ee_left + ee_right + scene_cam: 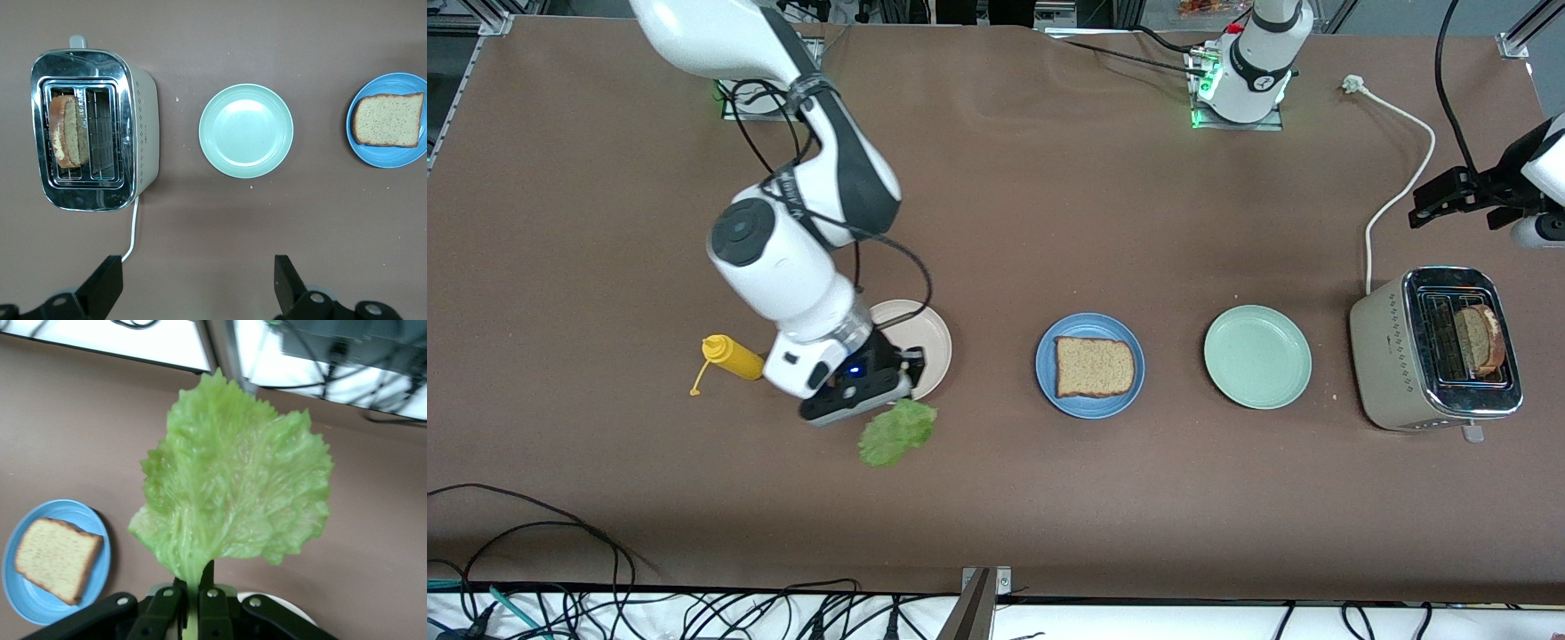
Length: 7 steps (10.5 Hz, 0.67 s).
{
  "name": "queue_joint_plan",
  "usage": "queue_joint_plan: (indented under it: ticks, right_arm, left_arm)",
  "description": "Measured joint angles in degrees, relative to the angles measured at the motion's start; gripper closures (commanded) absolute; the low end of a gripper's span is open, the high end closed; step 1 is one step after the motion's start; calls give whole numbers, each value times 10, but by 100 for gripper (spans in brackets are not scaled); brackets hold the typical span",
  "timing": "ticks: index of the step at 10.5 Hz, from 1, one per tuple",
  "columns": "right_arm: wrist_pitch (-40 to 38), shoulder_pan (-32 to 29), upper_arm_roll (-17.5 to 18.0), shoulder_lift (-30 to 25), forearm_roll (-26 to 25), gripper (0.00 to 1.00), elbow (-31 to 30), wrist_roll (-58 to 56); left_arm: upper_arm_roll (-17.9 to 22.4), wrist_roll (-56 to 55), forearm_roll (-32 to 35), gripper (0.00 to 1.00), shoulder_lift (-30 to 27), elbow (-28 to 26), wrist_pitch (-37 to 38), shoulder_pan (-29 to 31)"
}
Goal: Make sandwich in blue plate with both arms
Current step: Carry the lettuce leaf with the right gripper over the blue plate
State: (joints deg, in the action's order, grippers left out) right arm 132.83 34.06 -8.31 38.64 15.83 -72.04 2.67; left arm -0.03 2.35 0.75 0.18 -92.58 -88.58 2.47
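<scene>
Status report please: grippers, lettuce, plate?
Right gripper shut on lettuce, over off-white plate's edge. Left gripper open, waiting above toaster. Blue plate holds one bread slice.

A mint-green plate (1257,356) is sitting at the front view's centre right, just beside a silver toaster (1437,349) whose white cord (1396,191) is trailing up the frame. An off-white plate (925,342) is lying at centre left, and a yellow squeeze bottle (731,356) is standing upright nearby. Black cables (560,569) are running along the bottom edge.
</scene>
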Motion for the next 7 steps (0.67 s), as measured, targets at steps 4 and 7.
queue_joint_plan:
  ticks: [4, 7]
  right_arm:
    - [116, 70, 7, 59, 0, 100, 0, 8]
    - [175, 119, 6, 96, -39, 100, 0, 8]
  left_arm:
    - [0, 0, 0, 0, 0, 0, 0, 0]
    - [0, 0, 0, 0, 0, 0, 0, 2]
